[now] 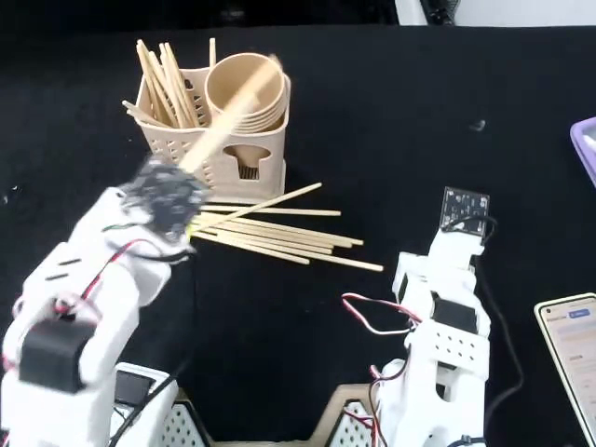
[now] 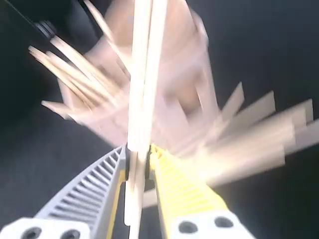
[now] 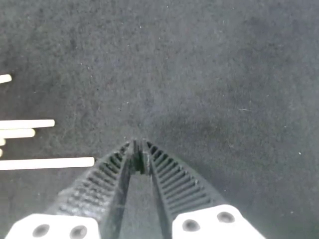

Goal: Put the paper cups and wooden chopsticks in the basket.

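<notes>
A beige basket [image 1: 219, 149] stands at the back left of the black table, with stacked paper cups [image 1: 248, 88] in one side and several wooden chopsticks [image 1: 166, 86] upright in the other. More chopsticks [image 1: 279, 233] lie loose on the cloth in front of it. My left gripper [image 2: 139, 154] is shut on a pair of chopsticks [image 2: 142, 84] that slant up over the basket [image 2: 164, 114]; from above, those held sticks [image 1: 228, 116] cross the cups. My right gripper [image 3: 138, 152] is shut on nothing, low over bare cloth to the right of the loose chopstick ends [image 3: 47, 163].
A phone [image 1: 570, 349] lies at the table's right edge, and a purple object [image 1: 585, 142] sits at the right edge farther back. The right arm [image 1: 447, 317] stands at the front right. Open cloth stretches between the basket and the right side.
</notes>
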Robot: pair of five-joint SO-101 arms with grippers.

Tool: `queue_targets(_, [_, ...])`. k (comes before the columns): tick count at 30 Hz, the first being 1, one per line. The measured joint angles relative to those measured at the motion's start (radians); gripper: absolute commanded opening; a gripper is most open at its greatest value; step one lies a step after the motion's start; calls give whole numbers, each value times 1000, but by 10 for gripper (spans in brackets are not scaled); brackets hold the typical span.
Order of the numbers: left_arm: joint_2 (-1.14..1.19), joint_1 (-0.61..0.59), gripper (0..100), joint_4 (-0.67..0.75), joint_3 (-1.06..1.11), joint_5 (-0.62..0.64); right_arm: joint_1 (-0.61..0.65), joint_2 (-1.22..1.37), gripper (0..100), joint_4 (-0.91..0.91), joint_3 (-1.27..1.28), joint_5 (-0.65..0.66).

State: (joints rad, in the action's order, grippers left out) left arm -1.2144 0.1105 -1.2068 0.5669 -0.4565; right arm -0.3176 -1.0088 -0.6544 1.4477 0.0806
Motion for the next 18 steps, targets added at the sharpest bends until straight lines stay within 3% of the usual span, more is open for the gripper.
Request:
queue_targets(11, [-63, 0, 30, 718, 169, 397, 0, 0, 11, 0, 0, 0])
queue_targets(18, [32, -123, 30, 1198, 325, 629, 0, 0, 11, 0, 0, 0])
